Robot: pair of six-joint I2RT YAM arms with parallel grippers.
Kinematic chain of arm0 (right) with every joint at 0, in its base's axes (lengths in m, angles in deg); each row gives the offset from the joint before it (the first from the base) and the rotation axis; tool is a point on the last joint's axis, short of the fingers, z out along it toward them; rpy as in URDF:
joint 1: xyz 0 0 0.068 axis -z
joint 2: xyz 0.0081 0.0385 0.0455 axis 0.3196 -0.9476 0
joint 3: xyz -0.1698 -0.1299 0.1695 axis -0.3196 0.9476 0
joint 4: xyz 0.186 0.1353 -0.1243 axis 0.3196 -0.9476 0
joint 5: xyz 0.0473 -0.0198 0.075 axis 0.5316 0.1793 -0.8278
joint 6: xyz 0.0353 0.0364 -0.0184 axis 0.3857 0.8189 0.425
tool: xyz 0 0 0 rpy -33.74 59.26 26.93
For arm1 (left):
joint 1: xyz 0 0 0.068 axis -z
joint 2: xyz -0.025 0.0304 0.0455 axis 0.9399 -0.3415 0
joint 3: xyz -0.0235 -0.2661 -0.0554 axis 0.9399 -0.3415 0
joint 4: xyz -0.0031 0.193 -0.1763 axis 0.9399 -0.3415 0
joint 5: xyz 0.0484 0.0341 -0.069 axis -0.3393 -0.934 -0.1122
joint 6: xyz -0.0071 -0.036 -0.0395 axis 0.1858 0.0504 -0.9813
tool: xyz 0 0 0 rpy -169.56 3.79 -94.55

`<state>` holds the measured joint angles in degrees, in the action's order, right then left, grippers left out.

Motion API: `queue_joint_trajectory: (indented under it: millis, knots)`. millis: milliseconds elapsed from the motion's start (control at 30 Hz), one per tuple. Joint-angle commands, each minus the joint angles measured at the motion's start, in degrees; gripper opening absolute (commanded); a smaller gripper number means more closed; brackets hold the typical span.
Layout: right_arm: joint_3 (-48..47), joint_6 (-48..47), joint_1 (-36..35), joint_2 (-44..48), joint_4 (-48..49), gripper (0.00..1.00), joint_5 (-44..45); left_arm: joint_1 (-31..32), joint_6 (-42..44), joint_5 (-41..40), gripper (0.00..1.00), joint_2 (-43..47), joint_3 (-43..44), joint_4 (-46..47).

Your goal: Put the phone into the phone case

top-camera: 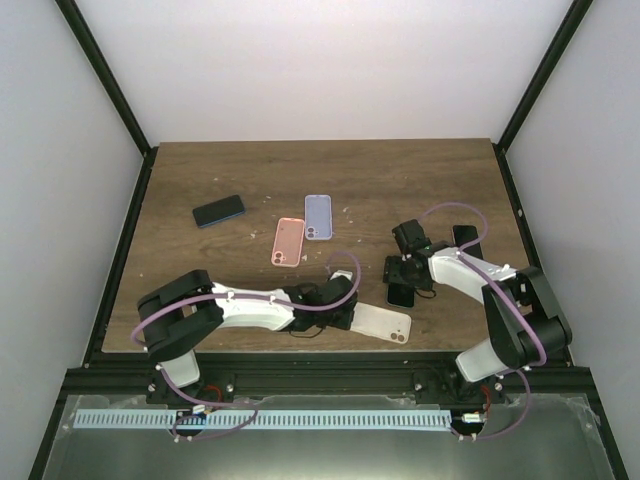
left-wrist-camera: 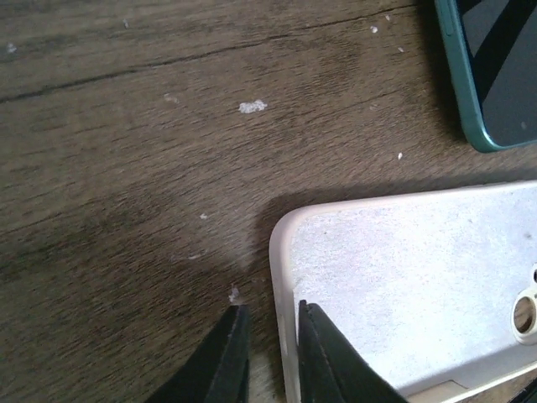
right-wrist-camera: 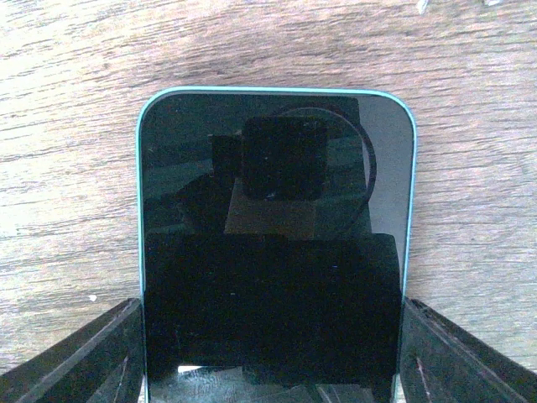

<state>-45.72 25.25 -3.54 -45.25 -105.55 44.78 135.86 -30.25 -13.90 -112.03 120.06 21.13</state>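
Observation:
A cream-white phone case (top-camera: 382,322) lies open side up near the table's front edge. My left gripper (top-camera: 350,312) is at its left end. In the left wrist view the left gripper (left-wrist-camera: 271,307) is closing on the rim of the case (left-wrist-camera: 403,277), with one finger (left-wrist-camera: 226,357) outside and the other inside. A teal-edged phone (top-camera: 401,293) lies screen up just behind the right end of the case and shows at the top right of the left wrist view (left-wrist-camera: 495,67). My right gripper (top-camera: 403,278) is over it. In the right wrist view the right gripper (right-wrist-camera: 270,306) is shut on the long sides of the phone (right-wrist-camera: 277,252).
A dark blue phone (top-camera: 219,211) lies at the back left. A pink case (top-camera: 288,242) and a lavender case (top-camera: 318,216) lie mid-table behind my left arm. The black frame rail (top-camera: 320,372) runs along the table's near edge.

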Motion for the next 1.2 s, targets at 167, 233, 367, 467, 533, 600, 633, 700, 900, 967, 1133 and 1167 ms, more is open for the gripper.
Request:
queue_joint_trajectory:
  millis: [167,233,367,467,533,600,633,700,900,967,1133,1167]
  knots:
    - [0.99,-0.87,0.46,4.35,-1.56,0.62,-5.70,0.38,3.88,-0.22,0.00,2.73,-0.23,-2.57]
    - [0.73,-0.58,0.45,4.59,-1.78,0.62,-6.11,0.37,5.00,-0.26,0.00,3.50,-0.64,-2.11]
    - [0.76,0.16,-0.32,4.94,-1.58,0.61,-7.50,-0.24,8.05,-1.99,0.00,5.85,0.05,-6.36]
    - [1.03,0.94,-0.95,5.59,-1.43,0.61,-7.89,-1.71,11.23,-3.24,0.00,9.15,-1.61,-8.59]
    - [1.25,0.44,-1.30,6.12,-0.33,0.61,-8.88,-3.63,13.13,-2.41,0.00,11.55,-3.71,-9.09]
    - [1.35,-0.46,-2.61,6.84,0.80,0.61,-9.72,-5.86,14.40,0.38,0.00,13.68,-4.98,-11.17]
    - [1.34,-0.64,-3.32,7.15,1.12,0.61,-9.77,-6.65,15.04,1.69,0.00,14.66,-5.44,-12.33]
    - [1.67,-0.85,-4.36,7.84,1.73,0.61,-9.94,-7.29,16.48,3.72,0.00,16.48,-6.44,-13.51]
    - [3.21,-1.73,-5.54,10.96,4.90,0.59,-13.77,-8.34,20.25,8.24,0.00,16.17,-6.98,-18.06]
    - [3.53,-1.90,-6.11,12.06,4.88,0.58,-14.16,-8.41,21.03,7.66,0.00,16.34,-7.71,-19.43]
    - [4.40,-3.72,-7.01,14.64,4.88,0.58,-15.35,-12.76,22.38,7.03,0.00,19.19,-9.66,-19.28]
    - [4.21,-4.31,-7.01,14.91,4.67,0.58,-16.42,-14.02,22.96,7.22,0.00,19.30,-9.58,-19.13]
